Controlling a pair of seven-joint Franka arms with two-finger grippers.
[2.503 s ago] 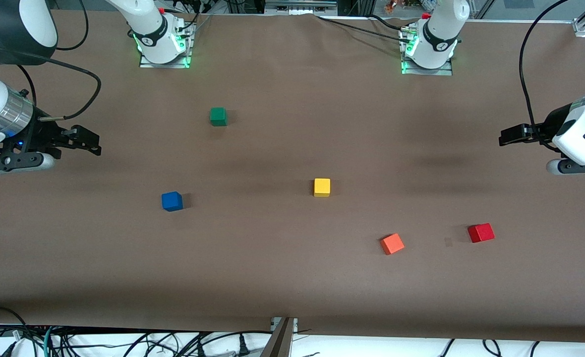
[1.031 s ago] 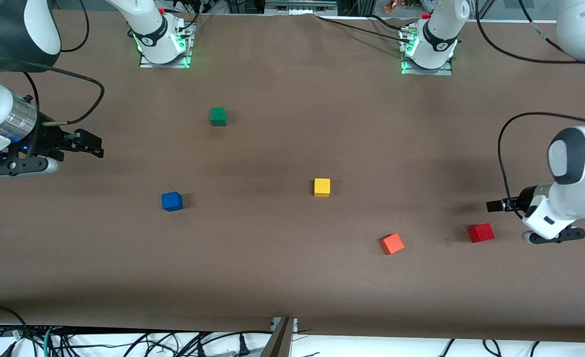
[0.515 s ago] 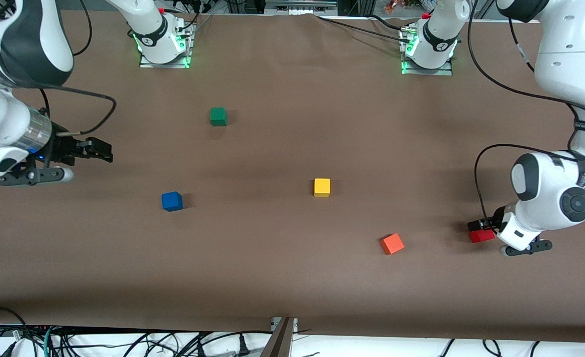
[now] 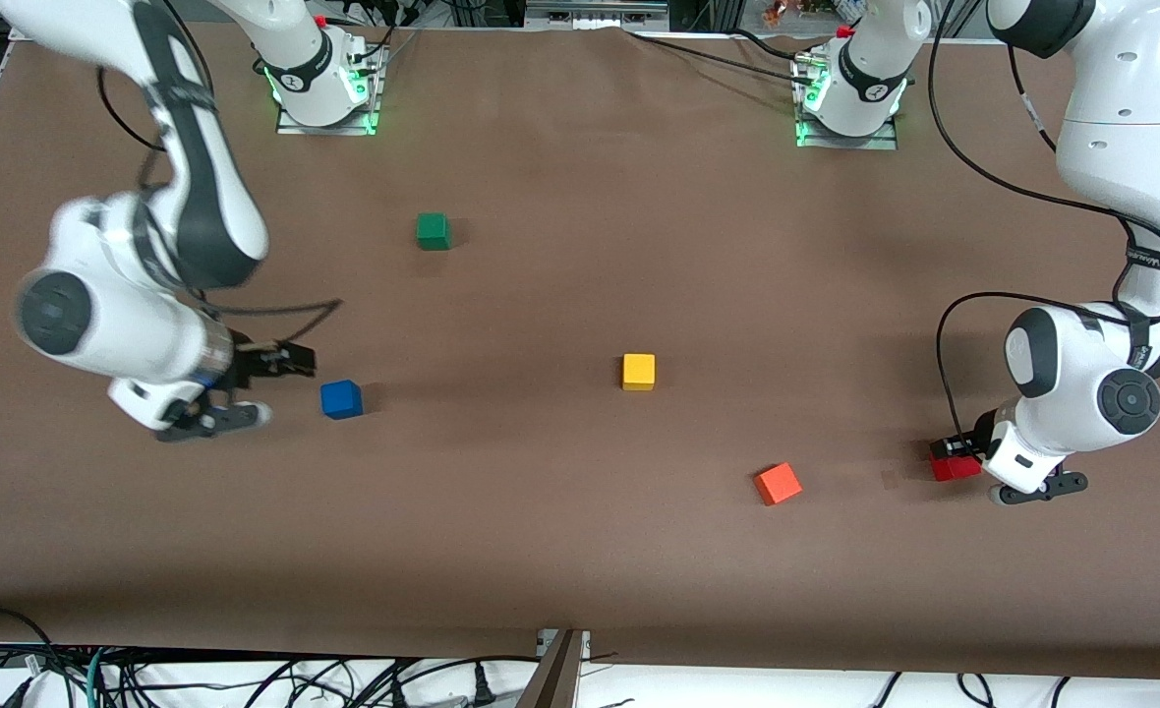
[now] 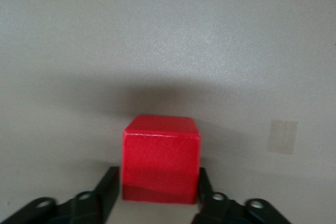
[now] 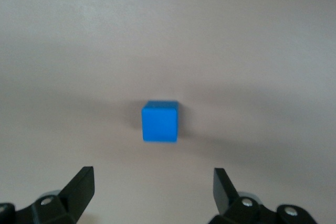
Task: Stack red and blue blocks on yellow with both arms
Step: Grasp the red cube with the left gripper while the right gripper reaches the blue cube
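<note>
1. Down at the left arm's end of the bench (image 4: 580, 551), the left gripper (image 4: 956, 454) is sitting low right on the red block (image 4: 954, 469). From the left wrist view the red block (image 5: 161, 159) sits square between the two fingers (image 5: 107, 192), one on each side and pretty much up against its faces. The block looks like it's resting on the bench, shadow right around it. Can't honestly say if the squeeze is on or the fingers are just framing it.

2. Over toward the right arm's end, the right gripper (image 4: 285, 362) is still high above the bench and short of the blue block (image 4: 341, 399), not touching it. The right wrist view shows the blue block (image 6: 160, 121) sitting on the bench by itself, with the fingers (image 6: 80, 188) spread wide and nothing between them.

3. The yellow block (image 4: 638, 372) is roughly mid-bench, well apart from both grippers, nothing on top of it.

4. An orange cube (image 4: 778, 484) sits between the yellow and red ones, nearer the front camera than the yellow, turned a bit skewed.

5. A green cube (image 4: 433, 231) is farther from the front camera than the blue block, closer to the arm bases.

6. There's a small pale square patch (image 5: 282, 137) on the bench near the red block.
</note>
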